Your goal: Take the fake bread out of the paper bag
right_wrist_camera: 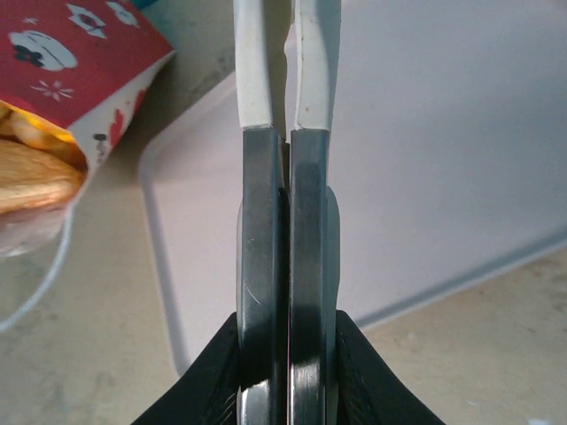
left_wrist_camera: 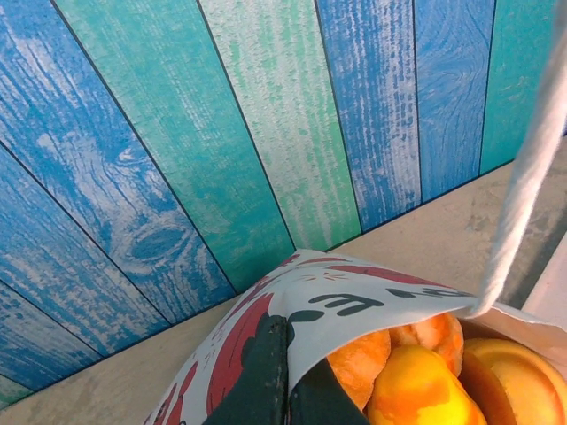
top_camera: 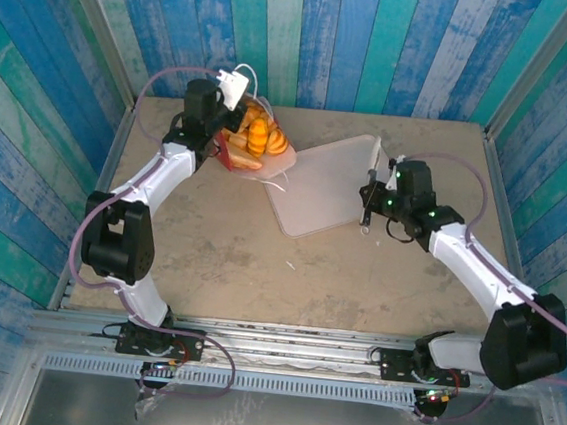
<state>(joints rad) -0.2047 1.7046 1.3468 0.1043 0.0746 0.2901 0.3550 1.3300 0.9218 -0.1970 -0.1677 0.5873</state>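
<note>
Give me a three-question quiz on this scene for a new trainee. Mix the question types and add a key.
1. True or false: the paper bag holds no fake bread at this moment.
2. What is the left gripper pinching? A) the bag's printed wall B) its white cord handle C) a loose pastry
3. Fill in: the right gripper has its fingers around a pair of tongs, poised over the flat pale ____.

Key:
1. False. Pastries sit inside the bag's mouth.
2. A.
3. tray.
</note>
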